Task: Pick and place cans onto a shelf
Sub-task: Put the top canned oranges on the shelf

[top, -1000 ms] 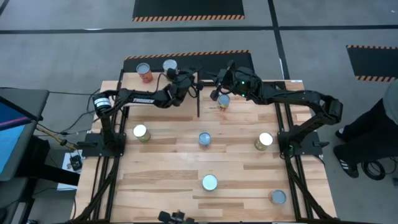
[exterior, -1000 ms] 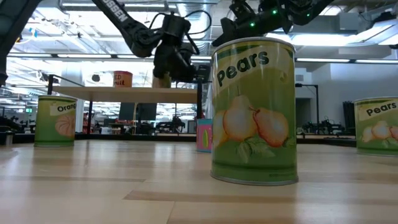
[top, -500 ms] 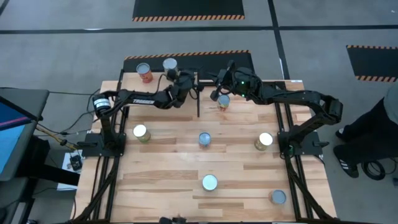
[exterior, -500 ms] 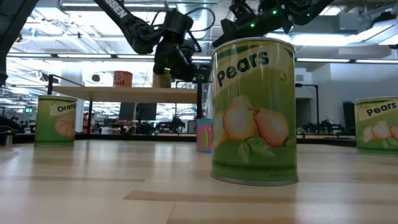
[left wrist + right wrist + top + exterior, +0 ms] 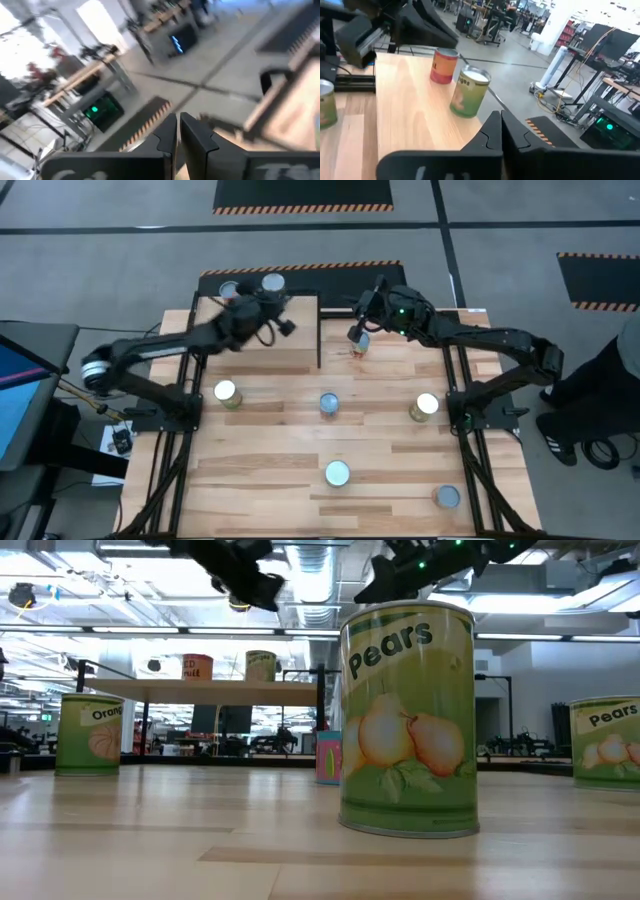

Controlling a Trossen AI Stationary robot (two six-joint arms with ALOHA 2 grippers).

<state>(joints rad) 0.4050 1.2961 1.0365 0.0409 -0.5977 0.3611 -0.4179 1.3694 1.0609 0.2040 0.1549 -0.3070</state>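
The plywood shelf (image 5: 262, 340) stands at the table's far left; a red-labelled can (image 5: 230, 290) and a green-labelled can (image 5: 272, 282) stand on its far edge, also in the right wrist view (image 5: 444, 65) (image 5: 470, 93). My left gripper (image 5: 283, 325) (image 5: 179, 127) hangs shut and empty high above the shelf (image 5: 215, 688). My right gripper (image 5: 356, 330) (image 5: 500, 125) is shut and empty just above an orange-labelled can (image 5: 358, 346) standing on the table right of the shelf.
Several more cans stand on the tabletop: one at the left (image 5: 226, 392), one in the middle (image 5: 329, 402), one at the right (image 5: 426, 406), two near the front (image 5: 337, 473) (image 5: 447, 497). A person stands beyond the table's right edge (image 5: 610, 380).
My left gripper has risen and drawn back toward the table's left edge, away from the green-labelled can, which stays standing on the shelf. My right arm has kept almost still above the orange-labelled can.
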